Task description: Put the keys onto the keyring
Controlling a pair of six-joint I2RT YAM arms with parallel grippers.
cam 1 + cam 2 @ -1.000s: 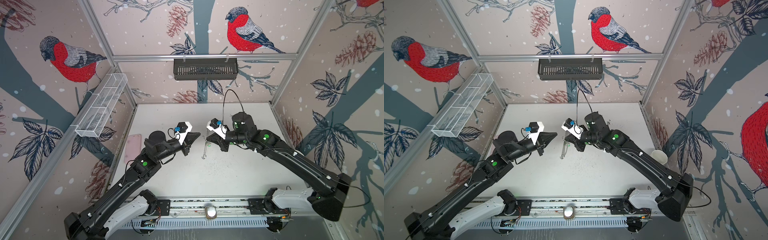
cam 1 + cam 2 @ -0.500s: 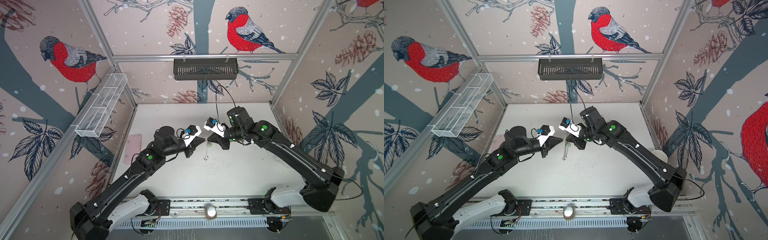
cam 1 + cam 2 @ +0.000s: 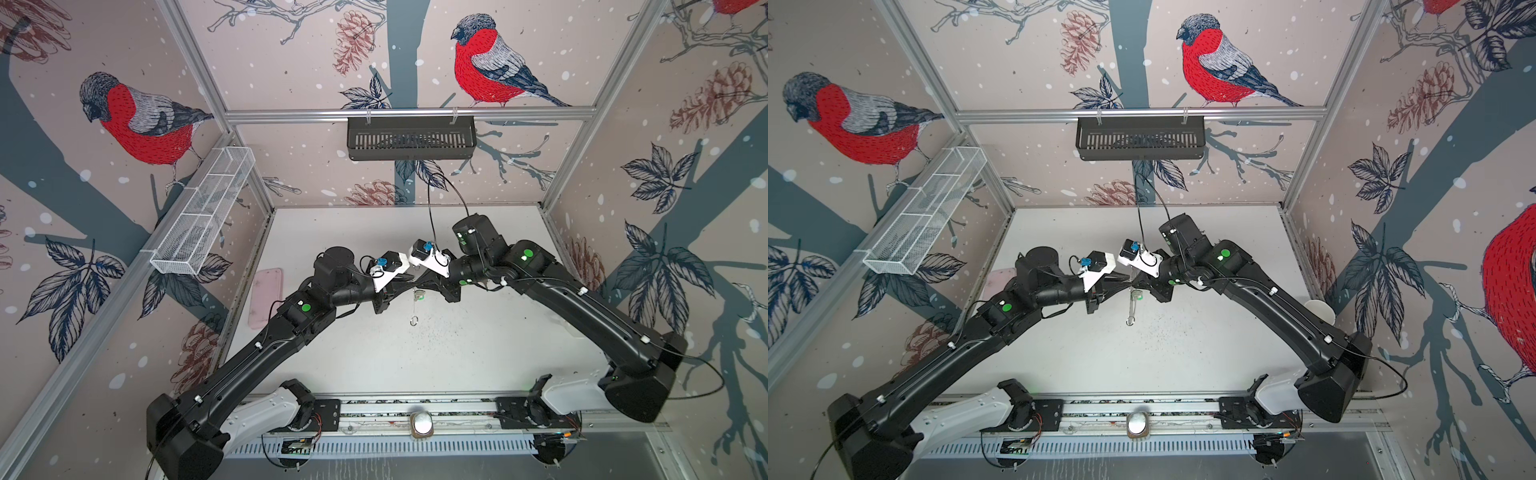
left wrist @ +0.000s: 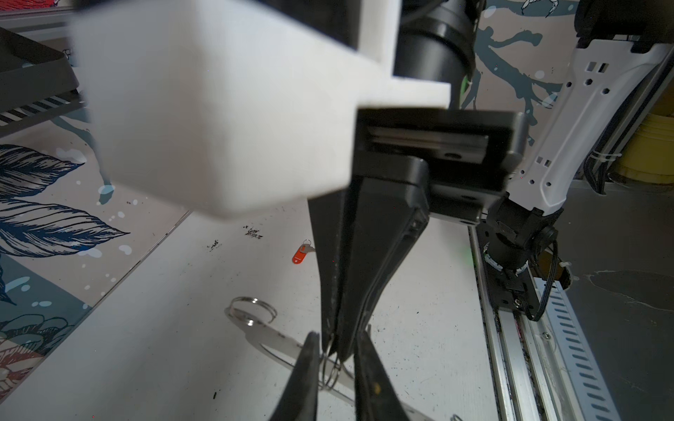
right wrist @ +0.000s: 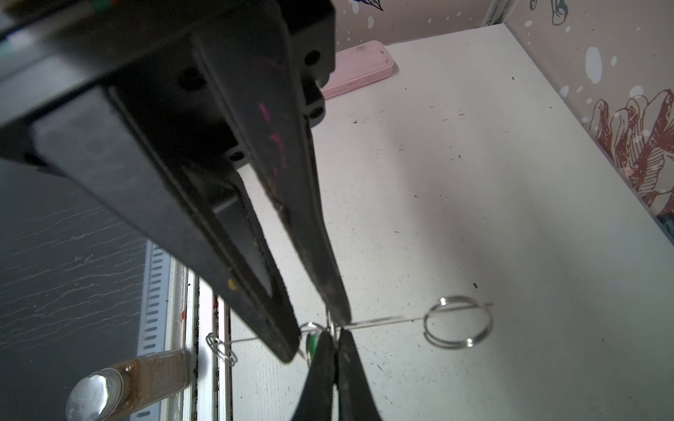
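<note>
The keyring (image 4: pixel 277 344) hangs above the tabletop (image 3: pixel 457 353), pinched in the closed right end effector (image 5: pixel 317 337). A second ago the two end effectors stood apart; now the left end effector (image 4: pixel 337 350), in from 9 o'clock, straddles that grip, narrowly parted. The red-tagged key (image 4: pixel 299 254) lies on the tabletop.
</note>
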